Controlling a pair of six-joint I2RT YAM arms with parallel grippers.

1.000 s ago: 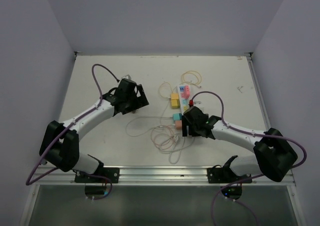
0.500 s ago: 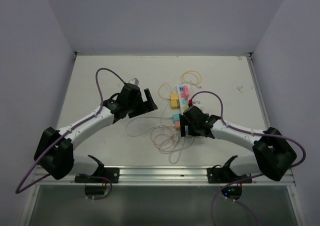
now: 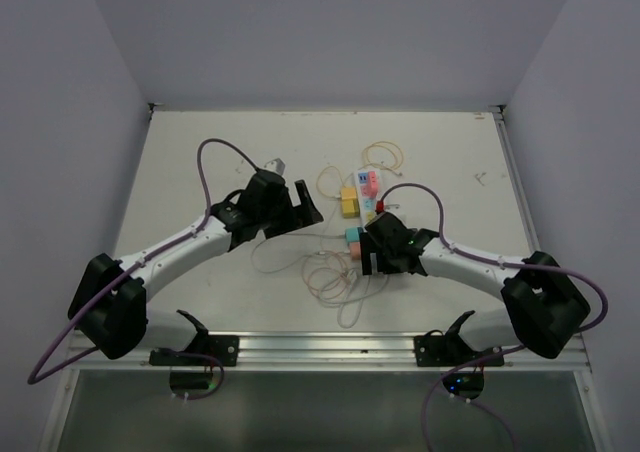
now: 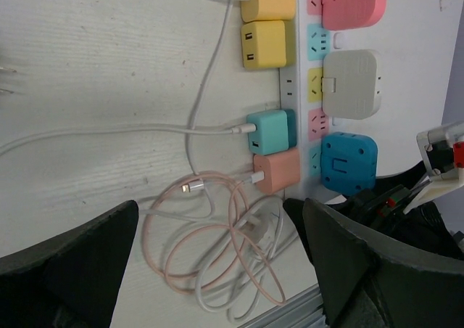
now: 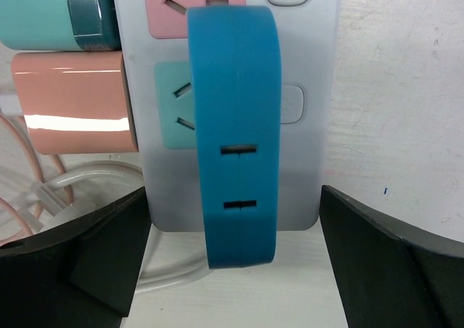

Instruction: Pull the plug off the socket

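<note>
The left gripper [image 4: 217,270] has swung closer to the socket [image 3: 367,197], which lies mid-bench [image 3: 450,152] with the blue plug [image 5: 235,125] seated at its near end, the right gripper [image 5: 235,226] straddling it with fingers released, left fingers likewise spread and empty; extraction outstanding.

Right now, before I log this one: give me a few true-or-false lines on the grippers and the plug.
1. The right gripper is open around the blue plug. True.
2. The blue plug is off the socket. False: it sits in it.
3. A pink cable lies coiled beside the socket. True.
4. The left gripper grips that cable. False: it is open and empty.
</note>
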